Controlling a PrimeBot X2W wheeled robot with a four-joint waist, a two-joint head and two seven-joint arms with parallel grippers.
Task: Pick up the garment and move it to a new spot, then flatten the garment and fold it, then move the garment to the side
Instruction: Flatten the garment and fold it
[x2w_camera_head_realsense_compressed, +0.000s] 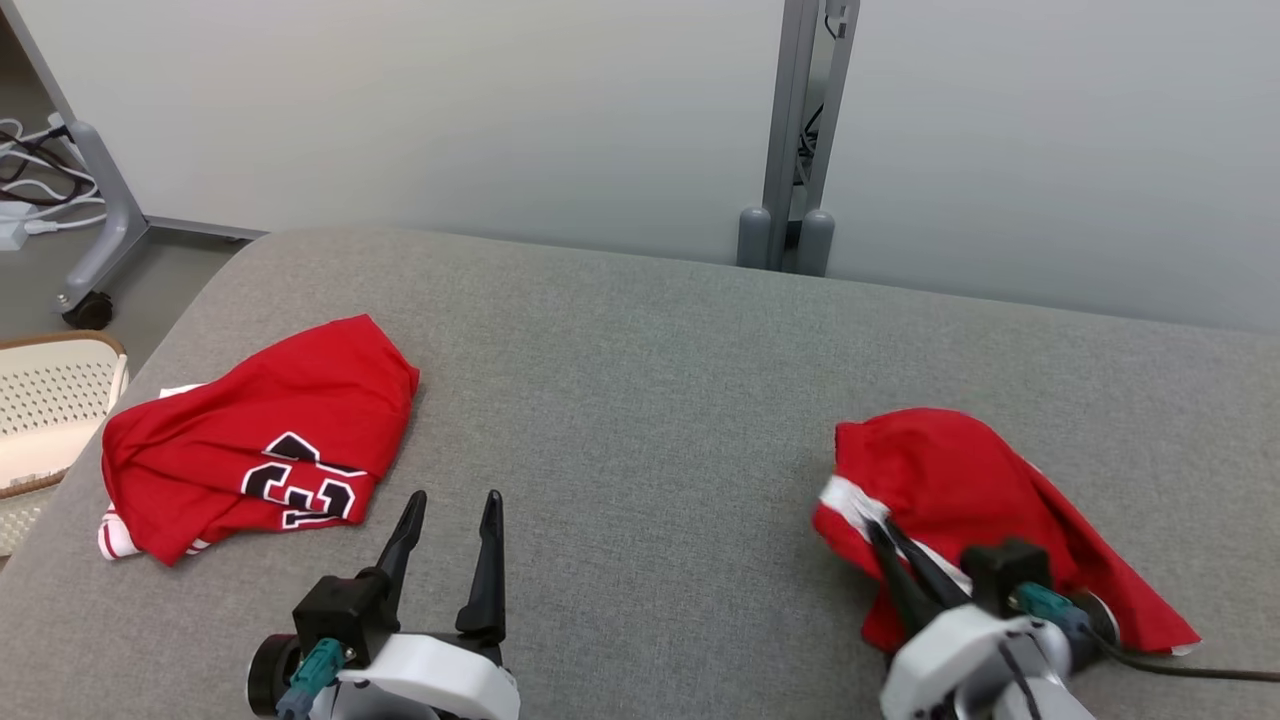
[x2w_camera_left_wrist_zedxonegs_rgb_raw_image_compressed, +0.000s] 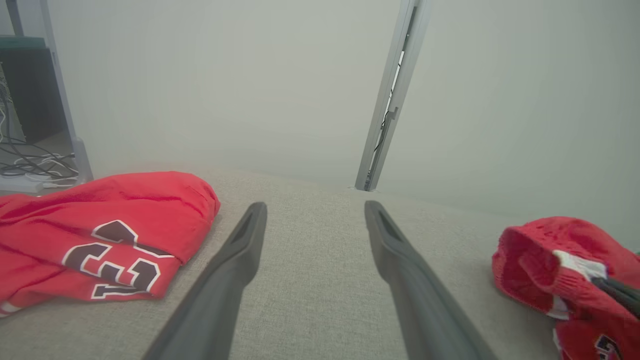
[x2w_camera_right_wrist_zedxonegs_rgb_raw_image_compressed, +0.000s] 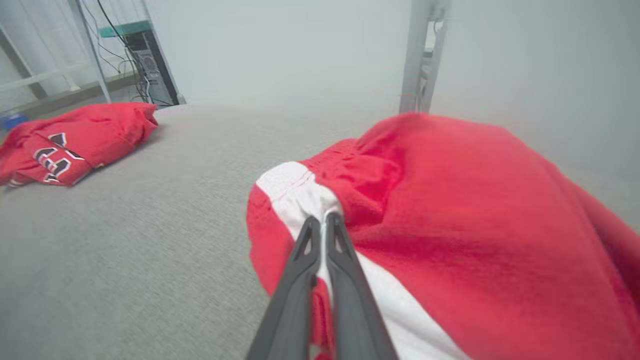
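Note:
A crumpled red garment (x2w_camera_head_realsense_compressed: 950, 470) with a white band lies at the right of the grey padded table (x2w_camera_head_realsense_compressed: 640, 350). My right gripper (x2w_camera_head_realsense_compressed: 875, 528) is shut on the white-trimmed edge of this garment (x2w_camera_right_wrist_zedxonegs_rgb_raw_image_compressed: 450, 200), fingers (x2w_camera_right_wrist_zedxonegs_rgb_raw_image_compressed: 305, 260) pressed together with cloth between them. The left wrist view has the same garment (x2w_camera_left_wrist_zedxonegs_rgb_raw_image_compressed: 550, 240) at its right edge. My left gripper (x2w_camera_head_realsense_compressed: 455, 500) hovers open over bare table near the front, its fingers (x2w_camera_left_wrist_zedxonegs_rgb_raw_image_compressed: 245, 240) spread with nothing between them.
A second red garment (x2w_camera_head_realsense_compressed: 260, 430) with black-and-white numerals lies folded at the table's left, just beyond and left of my left gripper. A pale perforated basket (x2w_camera_head_realsense_compressed: 50, 400) stands off the left edge. A grey post (x2w_camera_head_realsense_compressed: 800, 130) rises behind the table; a wheeled frame (x2w_camera_head_realsense_compressed: 100, 230) stands far left.

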